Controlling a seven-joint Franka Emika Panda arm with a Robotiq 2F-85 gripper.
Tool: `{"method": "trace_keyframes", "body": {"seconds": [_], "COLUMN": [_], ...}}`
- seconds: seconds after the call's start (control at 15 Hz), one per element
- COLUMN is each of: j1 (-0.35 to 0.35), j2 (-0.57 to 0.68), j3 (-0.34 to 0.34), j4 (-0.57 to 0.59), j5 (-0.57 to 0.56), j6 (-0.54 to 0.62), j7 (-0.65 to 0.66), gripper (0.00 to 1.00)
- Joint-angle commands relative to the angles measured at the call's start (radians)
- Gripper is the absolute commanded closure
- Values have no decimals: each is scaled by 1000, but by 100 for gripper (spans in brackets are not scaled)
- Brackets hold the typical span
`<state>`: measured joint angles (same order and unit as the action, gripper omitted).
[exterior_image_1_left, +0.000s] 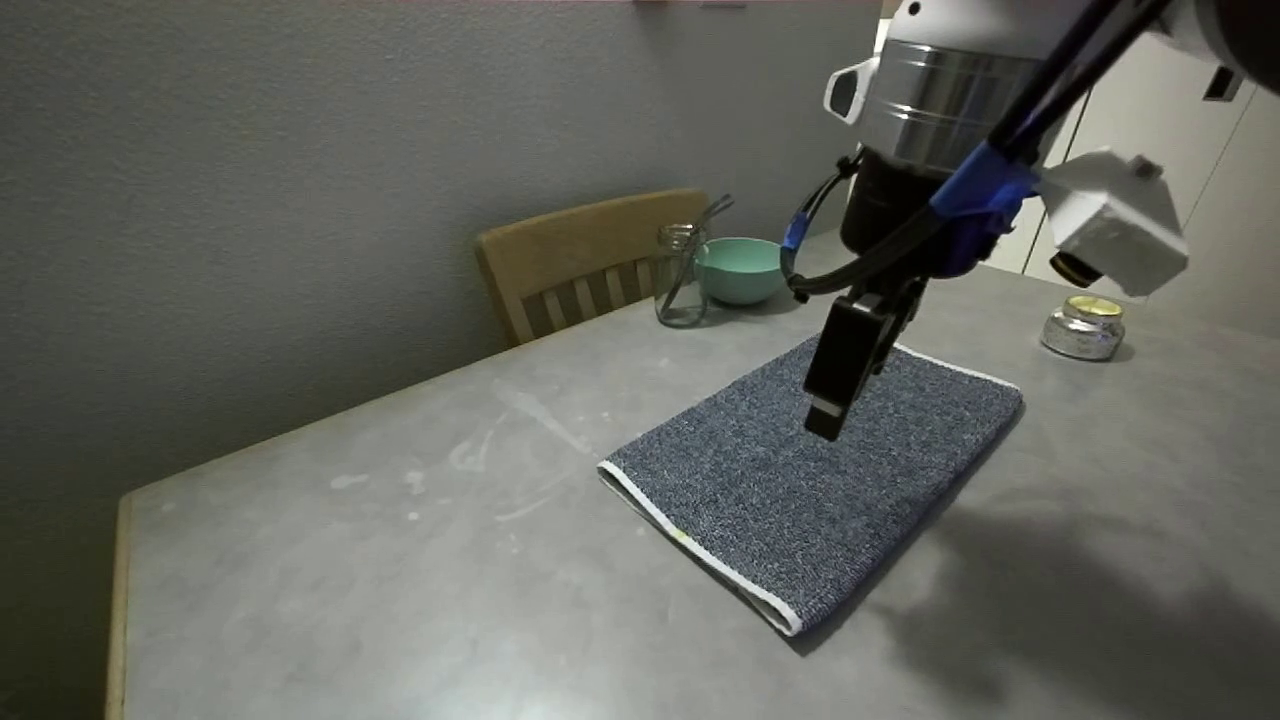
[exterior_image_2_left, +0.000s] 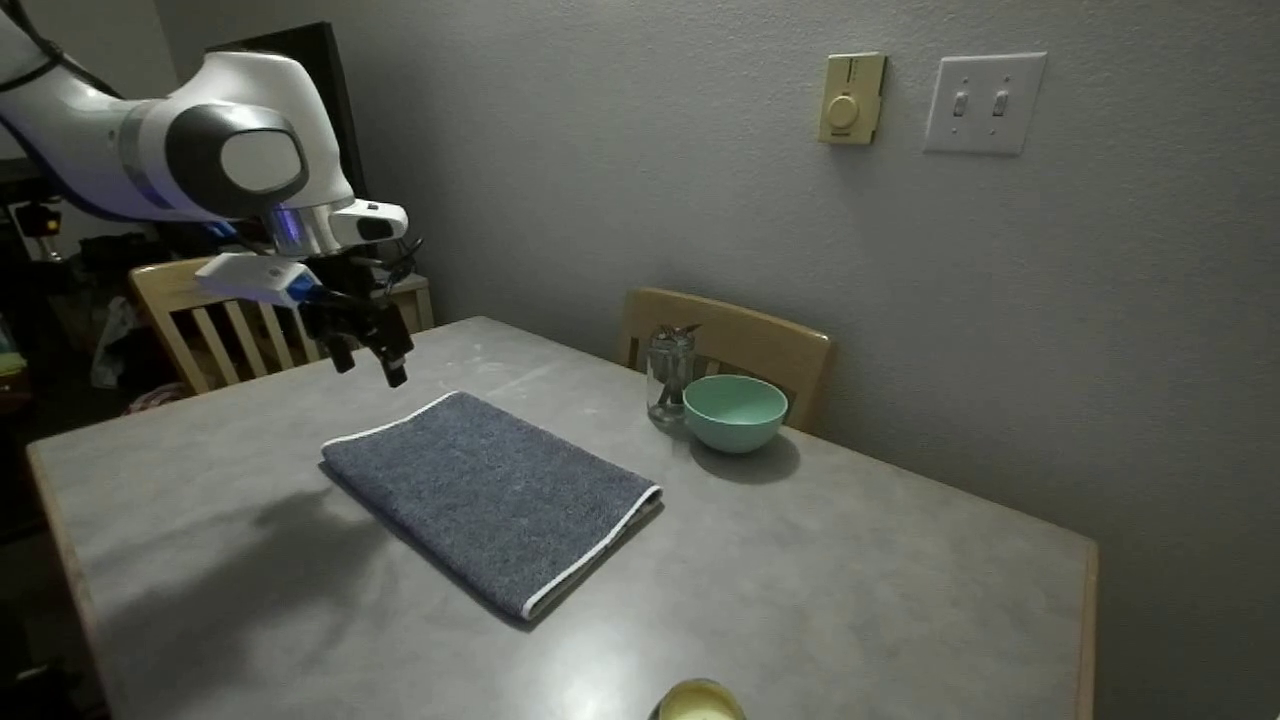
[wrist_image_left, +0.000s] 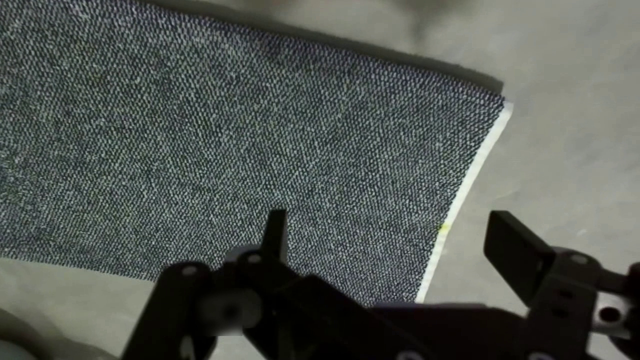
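Gripper (wrist_image_left: 389, 217) hangs in the air, fingers (wrist_image_left: 274, 235) spread wide, apart from the towel (exterior_image_1_left: 820, 500) below. In the wrist view the finger at lower middle lies over the towel; the finger at lower right lies past the white binding (wrist_image_left: 457, 202), over the table (wrist_image_left: 565, 160). Finger ends are dark, blocky, flat-faced.

Towel: flat on the table, right of centre in an exterior view, folded to a long rectangle, layers showing at the short ends. Weave coarse and pebbled, mottled blue-grey. Both short edges are bound in white; a small yellow-green spot (wrist_image_left: 443, 227) marks the binding.

Table top: smooth, cloudy grey, pale smears left of the towel, wood trim (exterior_image_1_left: 119, 600) down the left of the same view. Broad stretch of surface between towel and trim.

Upper middle, same view: clear glass jar (exterior_image_1_left: 664, 290), upright, thin utensils (exterior_image_1_left: 717, 208) leaning in it; round, smooth, mint-green bowl (exterior_image_1_left: 742, 285) just beside, contact unclear. Both stand apart from the towel, close to the table edge by the wall (exterior_image_1_left: 300, 200); slatted wooden chair (exterior_image_1_left: 590, 240) behind. At right, a squat silvery candle (exterior_image_1_left: 1082, 335) with a yellow top, apart from the towel. A soft shadow (exterior_image_1_left: 1050, 610) falls at lower right.
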<state>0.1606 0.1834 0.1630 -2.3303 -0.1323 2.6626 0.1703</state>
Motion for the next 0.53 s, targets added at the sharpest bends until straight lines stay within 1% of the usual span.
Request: {"method": "trace_keyframes", "body": {"seconds": [0.0,0.07,0.2,0.47], "j1": [31,41,59,96], "j2": [16,47,107,235], "j3": [-25,-28,-23,-20], "j4": [11,34,88,213], "j5": [-24,-21,18,74], "j6": [11,41,29,-21], "j7": [55,99,162,200], "gripper": [0,0,0,0]}}
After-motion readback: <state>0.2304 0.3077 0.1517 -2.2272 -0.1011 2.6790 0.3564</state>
